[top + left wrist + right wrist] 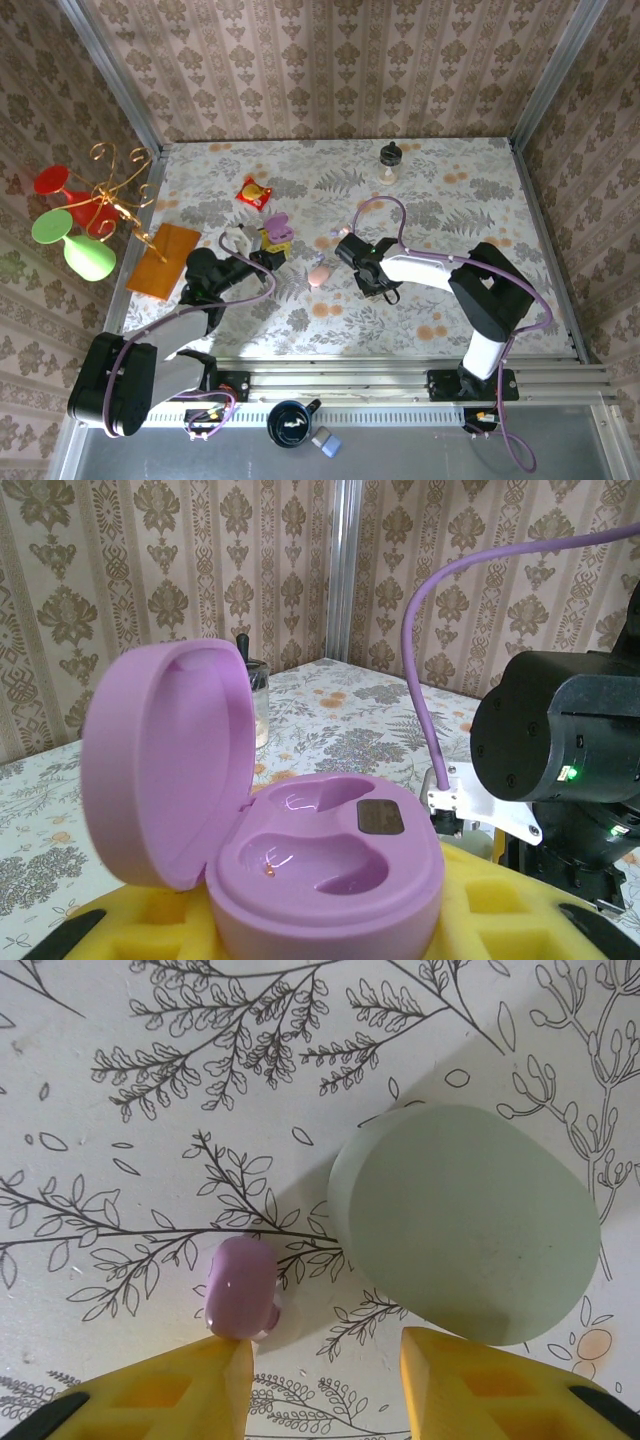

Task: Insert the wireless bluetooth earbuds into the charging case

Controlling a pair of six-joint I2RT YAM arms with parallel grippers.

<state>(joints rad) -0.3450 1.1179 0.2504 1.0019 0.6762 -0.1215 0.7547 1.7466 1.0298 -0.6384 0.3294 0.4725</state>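
My left gripper (330,935) is shut on a lilac charging case (330,850), its yellow pads at both sides of the base. The lid stands open and both wells are empty. From above, the case (277,231) sits left of centre at the left gripper (263,251). A lilac earbud (240,1287) lies on the table, touching the tip of my right gripper's left finger (190,1385). My right gripper (325,1360) is open, with bare table between its fingers. In the top view the right gripper (347,247) hovers mid-table.
A pale green case (465,1222), closed, lies just beyond the right finger. A pink case (318,272) lies between the arms. Farther off are a red packet (254,193), a small bottle (389,160), an orange mat (164,260) and a gold stand (110,195).
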